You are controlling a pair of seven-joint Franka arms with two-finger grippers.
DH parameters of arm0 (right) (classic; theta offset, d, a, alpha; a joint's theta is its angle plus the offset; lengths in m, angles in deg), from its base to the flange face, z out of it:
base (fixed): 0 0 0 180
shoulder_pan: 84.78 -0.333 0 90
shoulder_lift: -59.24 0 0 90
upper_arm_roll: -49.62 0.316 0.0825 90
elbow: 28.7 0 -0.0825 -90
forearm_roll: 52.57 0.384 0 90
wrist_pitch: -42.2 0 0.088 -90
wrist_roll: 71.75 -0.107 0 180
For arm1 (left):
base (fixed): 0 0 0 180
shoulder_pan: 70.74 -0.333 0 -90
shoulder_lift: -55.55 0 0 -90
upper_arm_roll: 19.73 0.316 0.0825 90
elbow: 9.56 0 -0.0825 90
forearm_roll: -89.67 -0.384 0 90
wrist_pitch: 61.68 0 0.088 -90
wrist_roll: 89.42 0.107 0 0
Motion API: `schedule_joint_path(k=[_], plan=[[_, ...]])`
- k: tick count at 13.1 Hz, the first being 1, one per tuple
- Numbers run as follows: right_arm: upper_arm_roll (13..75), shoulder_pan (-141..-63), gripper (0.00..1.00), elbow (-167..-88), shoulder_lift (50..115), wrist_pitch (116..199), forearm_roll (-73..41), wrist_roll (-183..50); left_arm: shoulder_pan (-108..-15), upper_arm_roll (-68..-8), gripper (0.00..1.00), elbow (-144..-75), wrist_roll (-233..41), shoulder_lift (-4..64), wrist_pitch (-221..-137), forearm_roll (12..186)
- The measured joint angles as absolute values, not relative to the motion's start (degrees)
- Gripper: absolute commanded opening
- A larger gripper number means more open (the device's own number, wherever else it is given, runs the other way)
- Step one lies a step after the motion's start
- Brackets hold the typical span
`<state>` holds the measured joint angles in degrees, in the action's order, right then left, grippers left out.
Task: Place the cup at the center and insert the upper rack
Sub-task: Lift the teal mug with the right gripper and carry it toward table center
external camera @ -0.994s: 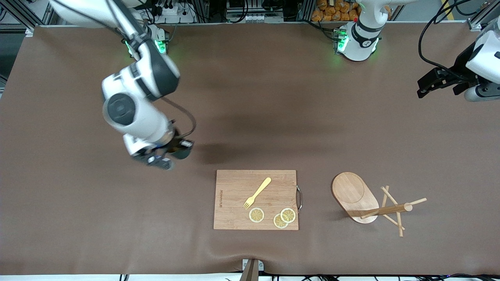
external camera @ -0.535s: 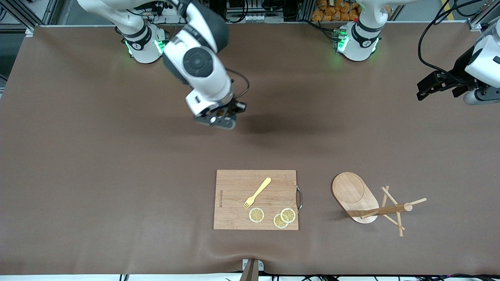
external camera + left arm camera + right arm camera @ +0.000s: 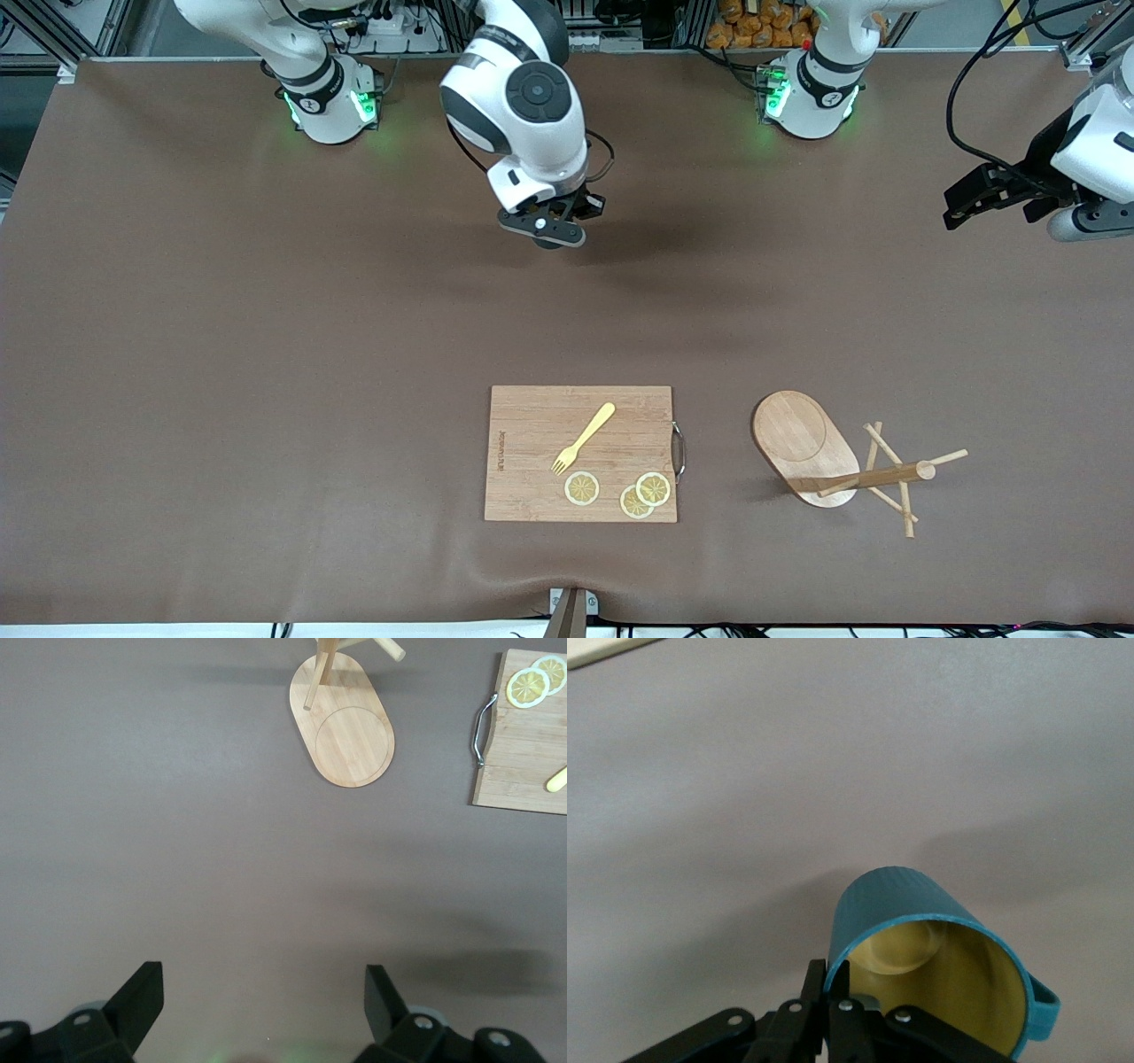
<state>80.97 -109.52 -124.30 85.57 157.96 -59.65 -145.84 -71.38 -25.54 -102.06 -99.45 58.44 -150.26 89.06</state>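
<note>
In the right wrist view the teal ribbed cup shows its yellowish inside, with my right gripper shut on its rim, one finger inside and one outside. From the front, my right gripper hangs over the bare mat near the middle, and the hand hides the cup. The upper rack stands upright beside the cutting board, toward the left arm's end, its post and pegs rising above the mat. The left wrist view shows its oval base. My left gripper waits open and empty above the left arm's end.
A rectangular wooden cutting board with a metal handle lies near the front edge. On it are a yellow fork and three lemon slices. The brown mat covers the table.
My right arm has swung from the right arm's end of the table to over the middle, carrying the cup. The left arm has stayed put.
</note>
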Motion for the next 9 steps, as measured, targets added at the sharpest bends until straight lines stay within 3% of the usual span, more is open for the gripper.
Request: schedule_joint_path(k=[9], plan=[[81.0,-115.2,0.00,-124.5,95.3,165.1,-68.4,-151.7,-71.1,-26.4,1.00,-102.0,-99.5,58.4,-150.4,89.1]])
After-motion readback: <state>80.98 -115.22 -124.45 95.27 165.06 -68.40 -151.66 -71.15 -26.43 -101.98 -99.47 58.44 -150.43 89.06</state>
